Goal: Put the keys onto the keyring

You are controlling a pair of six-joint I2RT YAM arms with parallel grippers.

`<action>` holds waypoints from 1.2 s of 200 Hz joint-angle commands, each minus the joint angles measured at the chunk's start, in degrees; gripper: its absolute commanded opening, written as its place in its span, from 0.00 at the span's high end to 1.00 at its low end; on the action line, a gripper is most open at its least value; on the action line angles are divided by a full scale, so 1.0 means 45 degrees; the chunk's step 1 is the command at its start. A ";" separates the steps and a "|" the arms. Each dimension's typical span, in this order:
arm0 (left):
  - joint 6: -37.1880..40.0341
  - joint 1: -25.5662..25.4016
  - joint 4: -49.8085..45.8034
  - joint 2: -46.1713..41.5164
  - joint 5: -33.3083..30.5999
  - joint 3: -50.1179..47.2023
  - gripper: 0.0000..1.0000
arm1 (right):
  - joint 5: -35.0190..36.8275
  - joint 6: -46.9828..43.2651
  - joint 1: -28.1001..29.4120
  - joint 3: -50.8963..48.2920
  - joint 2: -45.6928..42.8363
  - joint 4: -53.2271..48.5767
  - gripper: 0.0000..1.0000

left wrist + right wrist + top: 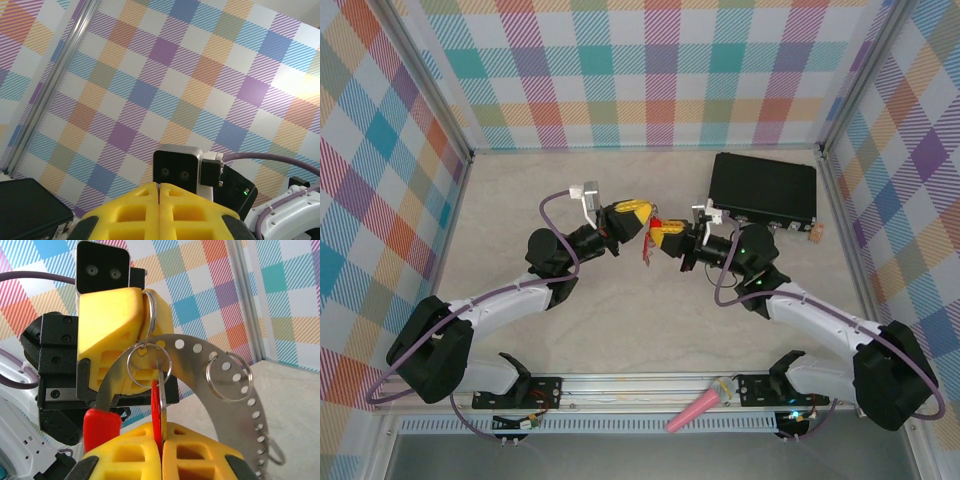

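Top external | open table at 9 o'clock, box at 1 | left gripper clamped on keyring: silver perforated arc, red sleeve | right gripper pinching red key

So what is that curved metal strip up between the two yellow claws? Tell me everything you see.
The keyring is a flat, silvery metal band bent into an arc, with a row of small round holes along it and a red sleeve at one end. Thin wire rings hang through some holes. It is up in the air, close to the shut left gripper; how it is held is hidden. The shut right gripper pinches a thin red key under one wire ring.
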 commanded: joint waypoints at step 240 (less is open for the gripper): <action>0.0686 -0.0099 -0.1149 -0.0994 0.1216 0.0095 1.00 | 0.0806 -0.4816 -0.0131 0.3758 -0.2245 -0.9356 1.00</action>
